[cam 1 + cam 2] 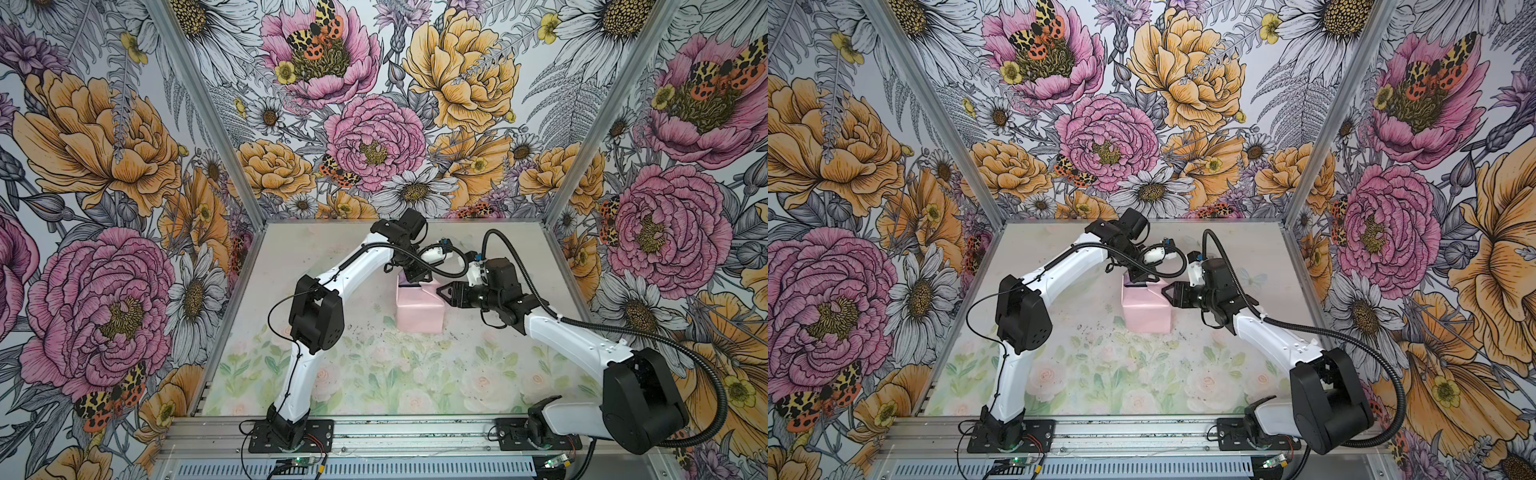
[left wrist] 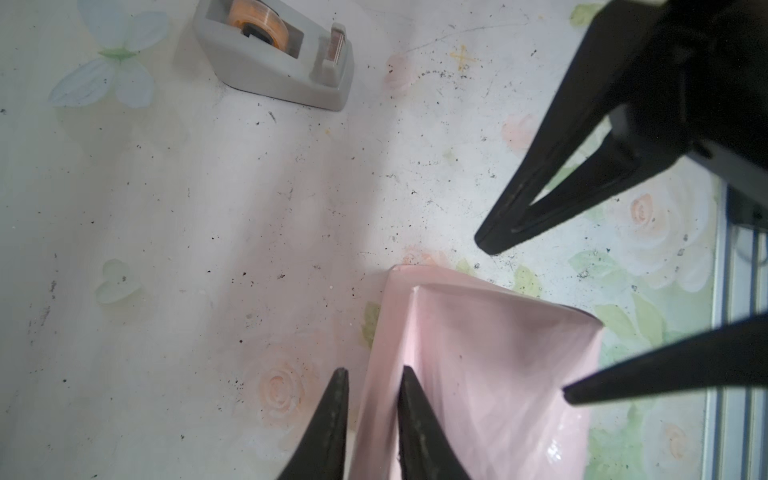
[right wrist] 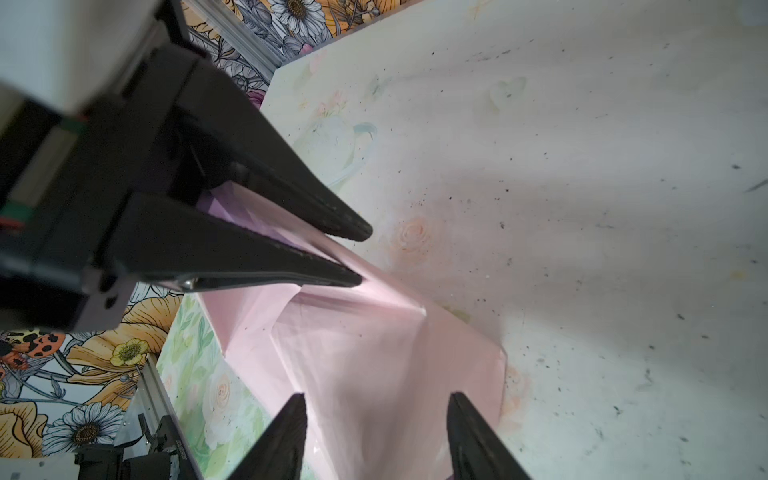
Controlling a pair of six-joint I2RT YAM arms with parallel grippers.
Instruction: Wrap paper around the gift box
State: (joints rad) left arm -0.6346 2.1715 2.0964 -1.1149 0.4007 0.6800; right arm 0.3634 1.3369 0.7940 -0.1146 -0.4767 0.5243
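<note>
One table (image 1: 374, 374) carries the paper (image 1: 417, 309), folded pink side out into a boxy bundle, and the box itself is hidden. The right gripper (image 3: 377, 395) stands spread at the paper's right edge, holding nothing. The left gripper (image 2: 373, 370) is narrowed around the paper's far raised fold, though I cannot tell whether it pinches. A tape dispenser (image 2: 282, 62) lies apart from the paper.
</note>
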